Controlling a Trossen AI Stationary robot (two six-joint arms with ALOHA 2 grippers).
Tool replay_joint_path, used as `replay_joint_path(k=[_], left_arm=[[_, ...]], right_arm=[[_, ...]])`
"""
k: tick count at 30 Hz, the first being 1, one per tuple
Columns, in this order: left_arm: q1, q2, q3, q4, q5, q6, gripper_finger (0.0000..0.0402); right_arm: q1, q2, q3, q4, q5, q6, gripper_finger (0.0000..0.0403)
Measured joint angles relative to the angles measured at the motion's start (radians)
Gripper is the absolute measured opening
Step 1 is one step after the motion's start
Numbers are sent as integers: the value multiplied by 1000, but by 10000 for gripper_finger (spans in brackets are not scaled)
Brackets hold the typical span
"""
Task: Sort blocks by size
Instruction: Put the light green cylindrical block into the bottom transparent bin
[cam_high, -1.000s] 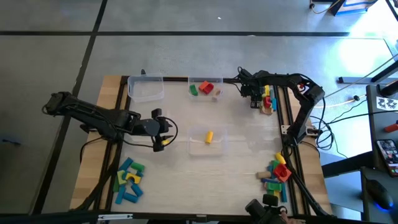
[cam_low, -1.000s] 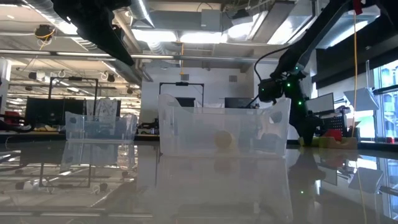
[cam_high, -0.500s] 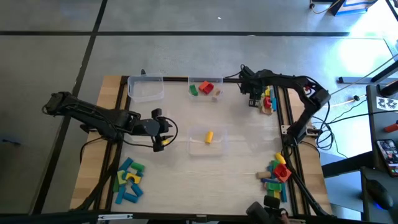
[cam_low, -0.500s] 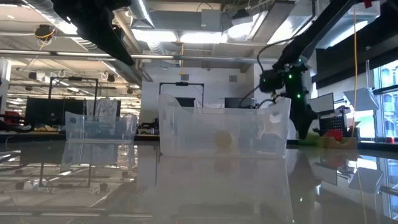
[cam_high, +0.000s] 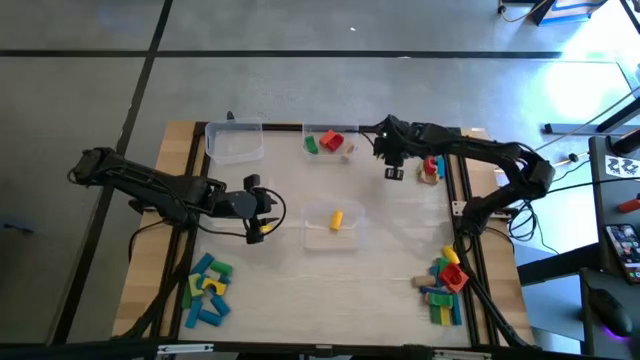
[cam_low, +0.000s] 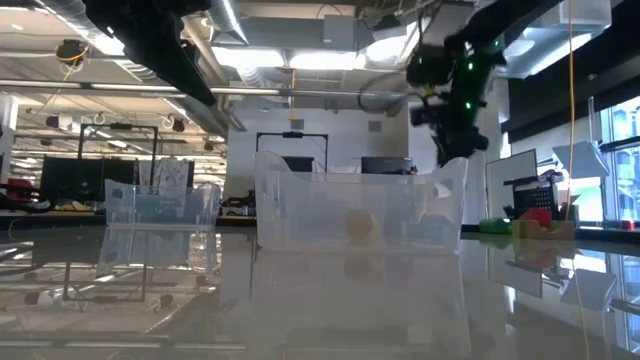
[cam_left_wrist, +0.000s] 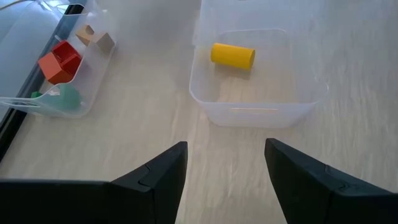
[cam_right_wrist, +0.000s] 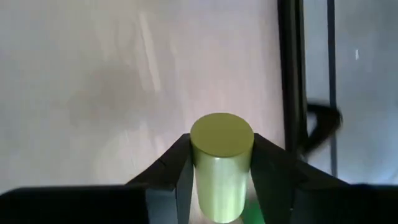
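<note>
Blocks (cam_high: 208, 290): loose pile at the table's near left corner. Left gripper (cam_high: 268, 212), fingers spread and empty, faces the middle tub (cam_high: 334, 226) holding one yellow cylinder (cam_high: 337, 219). Right gripper (cam_high: 393, 172), raised beside the far tub (cam_high: 331, 143), grasps a yellow-green cylinder (cam_right_wrist: 219, 164). More blocks (cam_high: 446, 285) lie near right.

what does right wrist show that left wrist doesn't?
Only right wrist: the right gripper shut on a yellow-green cylinder block above bare table.
Only left wrist: the open left gripper, a clear tub holding a yellow cylinder, and a second tub with red, green and tan blocks.
Both: the pale wooden tabletop.
</note>
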Motion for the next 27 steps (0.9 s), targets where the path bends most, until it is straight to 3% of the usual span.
replay_joint_path(k=[23, 27], left_arm=[[0, 0, 0, 1, 0, -7, 210], [0, 0, 0, 1, 0, -7, 210]], right_arm=[[401, -33, 0, 297, -308, 260, 127], [461, -27, 0, 337, -318, 280, 126]])
